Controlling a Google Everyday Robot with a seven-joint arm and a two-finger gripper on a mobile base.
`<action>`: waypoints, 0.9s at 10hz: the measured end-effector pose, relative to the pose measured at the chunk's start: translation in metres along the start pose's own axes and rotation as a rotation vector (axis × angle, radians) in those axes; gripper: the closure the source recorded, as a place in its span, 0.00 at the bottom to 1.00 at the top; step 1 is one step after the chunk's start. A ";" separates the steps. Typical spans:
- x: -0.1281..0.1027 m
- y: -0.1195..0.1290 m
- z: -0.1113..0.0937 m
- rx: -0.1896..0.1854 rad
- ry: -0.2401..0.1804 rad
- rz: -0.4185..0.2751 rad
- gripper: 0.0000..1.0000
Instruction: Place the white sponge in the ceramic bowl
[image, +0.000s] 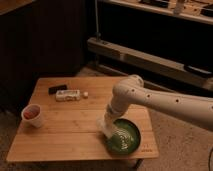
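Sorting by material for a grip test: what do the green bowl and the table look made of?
The green bowl looks like glazed ceramic: glossy, with pale concentric rings. The table looks like pale wood planks, matte, with visible seams. The gripper is at the bowl's left rim.

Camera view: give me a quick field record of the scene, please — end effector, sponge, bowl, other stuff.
end effector: over the table, at the bowl's left rim
sponge: pale pad at the end effector, by the rim, not clearly inside the bowl
bowl: green, near right table corner
cup: white, reddish contents, left side
package: whitish, far side of table
dark item: behind the package
table: wooden
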 end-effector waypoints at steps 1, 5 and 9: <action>-0.007 0.004 -0.001 0.005 -0.001 0.002 0.83; -0.020 0.010 -0.002 0.017 0.004 0.010 0.43; -0.023 0.015 -0.002 0.030 0.004 0.020 0.09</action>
